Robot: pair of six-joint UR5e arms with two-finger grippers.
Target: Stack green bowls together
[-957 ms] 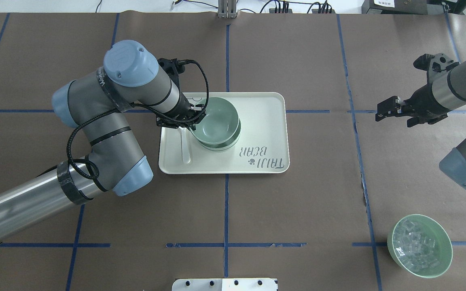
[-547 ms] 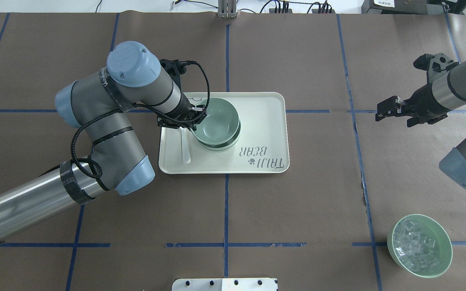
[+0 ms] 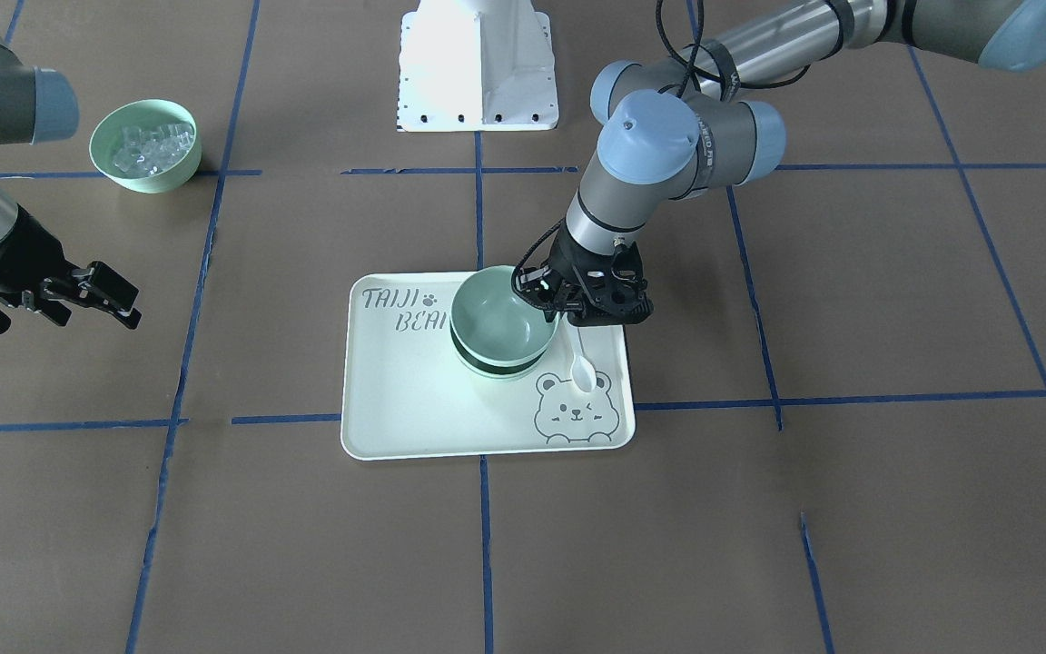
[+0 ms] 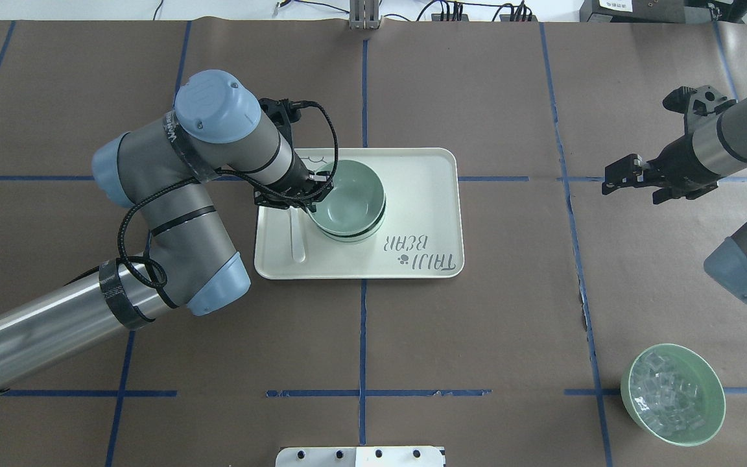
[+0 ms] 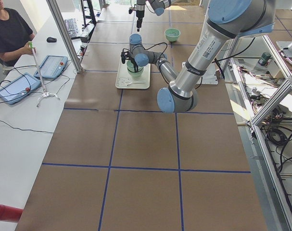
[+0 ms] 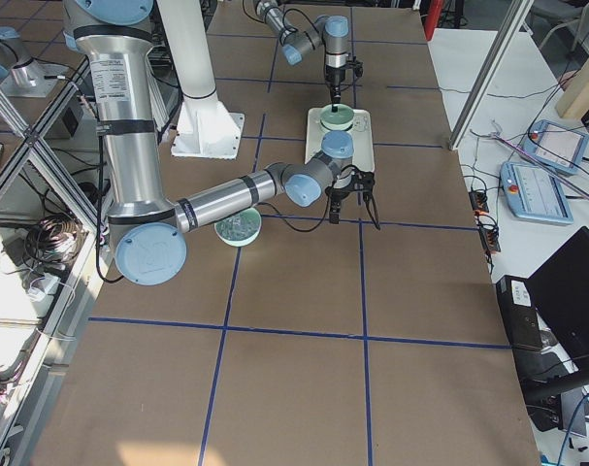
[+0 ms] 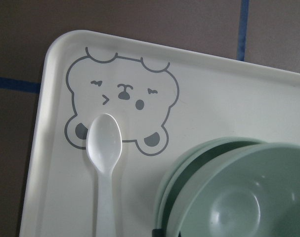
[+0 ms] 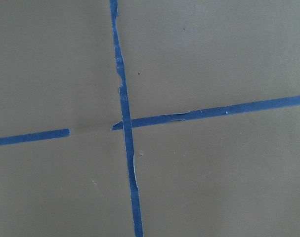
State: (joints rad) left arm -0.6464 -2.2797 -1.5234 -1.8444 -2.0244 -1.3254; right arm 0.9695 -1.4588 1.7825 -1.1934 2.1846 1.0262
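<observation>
— Since the earlier overhead shot, what had shifted?
— The left arm's elbow had crept toward the tray point(image 4: 425, 194). The top green bowl point(image 4: 347, 198) had sunk a little closer to the two lower green bowls point(image 7: 175, 168) nested under it, at the tray's centre.
— Had it been let go?
— Not as far as I could tell. The left end effector point(image 4: 315, 186) looked clamped on that bowl's rim at its left side in the overhead frame, though the wrist hid most of the fingers. A dark gap ringed the bowl, so I judged it not fully seated.
— So which step?
— Seating the last bowl. The next move called for a straight descent, then parting the fingers and lifting clear without dragging the stack.
— Anything in the way?
— A white spoon point(image 4: 296, 237) lay just beside the stack, below the end effector in that frame, and a careless retreat could nudge it. The right end effector point(image 6: 354, 217) hung empty, fingers apart, over the counter point(image 4: 477, 337) at far right. A green bowl of clear cubes point(image 4: 673, 394) sat at lower right, well apart.
</observation>
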